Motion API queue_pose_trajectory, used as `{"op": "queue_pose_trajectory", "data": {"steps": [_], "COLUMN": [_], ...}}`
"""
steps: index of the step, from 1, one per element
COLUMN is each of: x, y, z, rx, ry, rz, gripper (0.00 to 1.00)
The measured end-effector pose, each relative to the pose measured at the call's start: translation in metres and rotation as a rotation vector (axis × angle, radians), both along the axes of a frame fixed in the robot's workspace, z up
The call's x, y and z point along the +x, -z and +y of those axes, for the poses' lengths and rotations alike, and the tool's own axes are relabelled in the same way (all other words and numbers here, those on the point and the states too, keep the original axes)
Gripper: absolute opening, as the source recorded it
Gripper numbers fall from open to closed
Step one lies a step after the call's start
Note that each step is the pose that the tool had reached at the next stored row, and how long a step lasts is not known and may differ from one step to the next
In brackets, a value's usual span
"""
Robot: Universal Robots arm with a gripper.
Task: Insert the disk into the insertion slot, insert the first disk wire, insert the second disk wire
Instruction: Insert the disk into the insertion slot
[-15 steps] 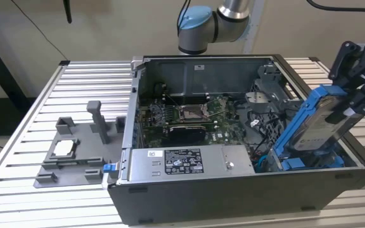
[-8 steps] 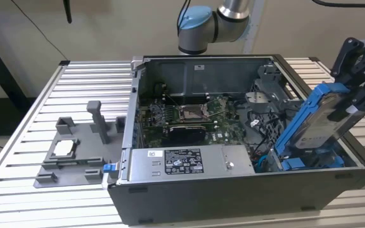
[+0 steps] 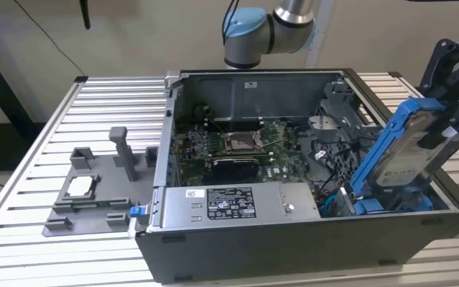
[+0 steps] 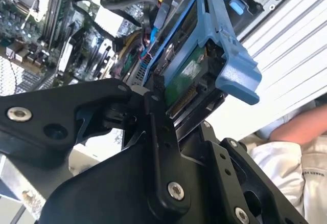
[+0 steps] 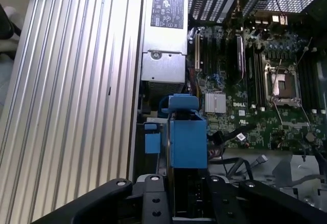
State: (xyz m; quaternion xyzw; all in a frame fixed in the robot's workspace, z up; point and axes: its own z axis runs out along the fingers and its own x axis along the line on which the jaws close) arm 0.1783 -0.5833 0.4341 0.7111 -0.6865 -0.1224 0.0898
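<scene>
**Disk tipped into the bay mouth, both wires waiting**

Nearest the exterior camera, the open computer case [image 3: 293, 251] sits on the slatted desk [image 3: 22, 239]. Its silver power-supply box [image 3: 229, 206] runs along the front wall. Just to the exterior view's right of that box is the insertion slot [image 3: 389, 206], grey metal with blue fittings, tucked into the front corner.

And there's the disk [image 3: 409, 155] in its blue caddy. It is steeply tilted, low end down among those blue fittings, high end raised. I'd call it not seated, since most of its length stands clear above the bay.

The hand [image 3: 453, 125] is pinching that raised end. In the second wrist view its black fingers [image 4: 161, 132] press against the disk's flat faces. The connector edge beside them looks bare, with nothing plugged in. By my reading the first step is under way and both wire steps are undone.

Deeper in, loose cables [image 3: 325, 158] lie beside the motherboard [image 3: 238, 149]. Which of them are the disk wires, I can't tell. Beyond the rear wall rises the arm [image 3: 253, 30].
</scene>
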Motion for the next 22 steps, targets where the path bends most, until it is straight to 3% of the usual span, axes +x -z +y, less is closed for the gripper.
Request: {"op": "queue_pose_trajectory", "data": {"steps": [3, 7, 12, 22], "x": [-0.0007, -0.0009, -0.0030, -0.0035], "y": [0.0043, 0.0101, 0.0133, 0.0298], "z": [0.0001, 0.0006, 0.0043, 0.0070], "rx": [-0.0026, -0.0028, -0.0028, -0.0035], "ry": [0.000, 0.000, 0.000, 0.000], "rz": [-0.0017, -0.0154, -0.0160, -0.0189], "gripper": [0.31, 0.31, 0.31, 0.31]}}
